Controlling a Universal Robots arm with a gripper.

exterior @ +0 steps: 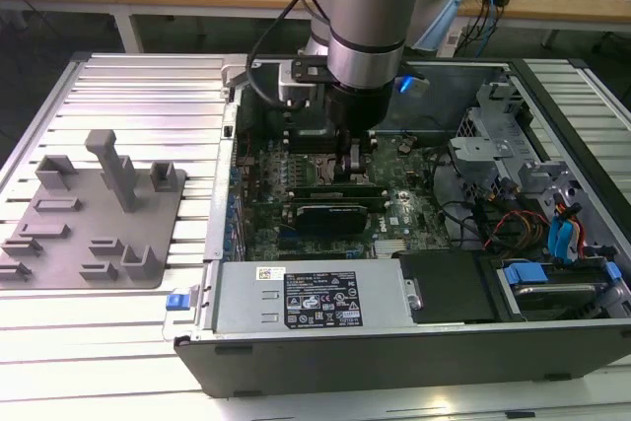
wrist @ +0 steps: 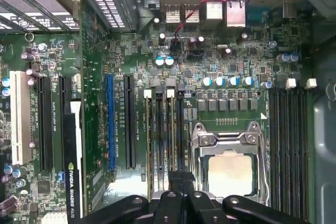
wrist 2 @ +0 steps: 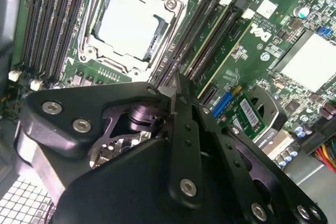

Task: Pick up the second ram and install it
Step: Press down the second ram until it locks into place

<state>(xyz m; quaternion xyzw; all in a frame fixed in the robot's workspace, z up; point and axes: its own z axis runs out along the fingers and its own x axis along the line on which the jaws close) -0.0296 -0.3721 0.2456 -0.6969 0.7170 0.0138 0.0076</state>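
Hovering tool (exterior: 353, 160) above four slots (wrist: 165, 135) beside one socket (wrist: 229, 163)

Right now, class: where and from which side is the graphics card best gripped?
Probably across its long upper edge, from straight above. The graphics card stands on edge in its slot on the board, so its two flat faces offer a pinch and the way up is open.

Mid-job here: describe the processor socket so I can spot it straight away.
Inside the open computer case, find the green motherboard. In the first wrist view two banks of long black memory slots run across it, and the processor socket sits between them, next to the gripper. It alone is a square, shiny silver frame around a pale centre, not a narrow black strip.
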